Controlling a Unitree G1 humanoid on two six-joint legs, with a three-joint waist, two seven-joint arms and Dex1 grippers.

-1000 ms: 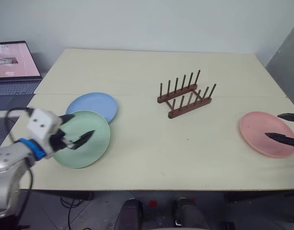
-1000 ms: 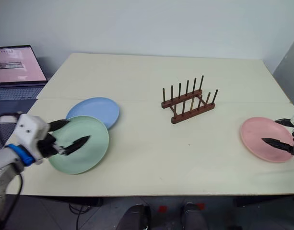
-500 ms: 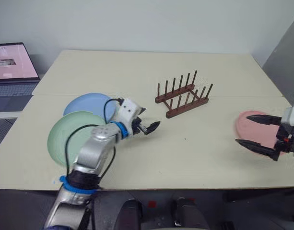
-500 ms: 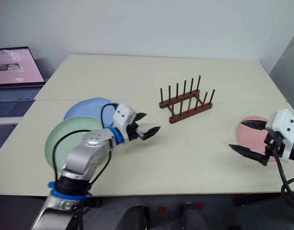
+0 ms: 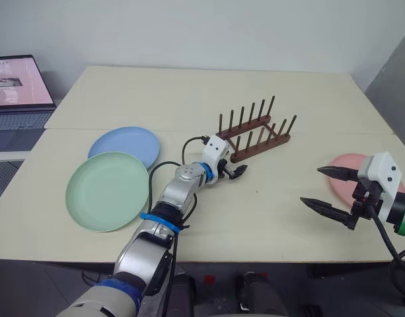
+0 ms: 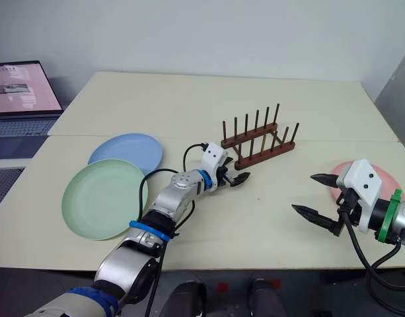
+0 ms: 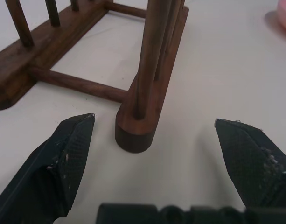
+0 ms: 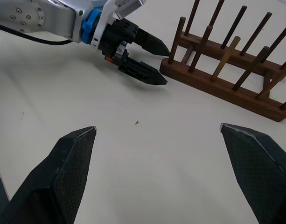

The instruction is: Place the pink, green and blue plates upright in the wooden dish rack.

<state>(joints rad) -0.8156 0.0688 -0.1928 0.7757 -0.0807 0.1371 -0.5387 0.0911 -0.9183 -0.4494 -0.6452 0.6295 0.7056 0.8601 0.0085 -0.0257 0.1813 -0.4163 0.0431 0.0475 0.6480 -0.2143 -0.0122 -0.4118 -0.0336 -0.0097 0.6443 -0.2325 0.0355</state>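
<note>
The wooden dish rack (image 5: 255, 135) stands empty at mid-table, its pegs upright. My left gripper (image 5: 236, 170) is open right at the rack's near left end; in the left wrist view the end of one rail (image 7: 133, 130) sits between its spread fingers. The green plate (image 5: 108, 190) lies flat near the table's left front, with the blue plate (image 5: 123, 142) flat just behind it and partly under its rim. The pink plate (image 5: 351, 160) lies flat at the right, partly hidden by my right gripper (image 5: 312, 186), which is open, empty and pointing left towards the rack.
A laptop (image 5: 17, 86) stands open on a lower surface off the table's left side. The cream table (image 5: 189, 92) has a seam running across it behind the plates. A grey panel (image 5: 394, 79) rises at the far right.
My left arm swung right from above the green plate to the rack's near end. My right gripper moved left, off the pink plate. Both stayed open.
</note>
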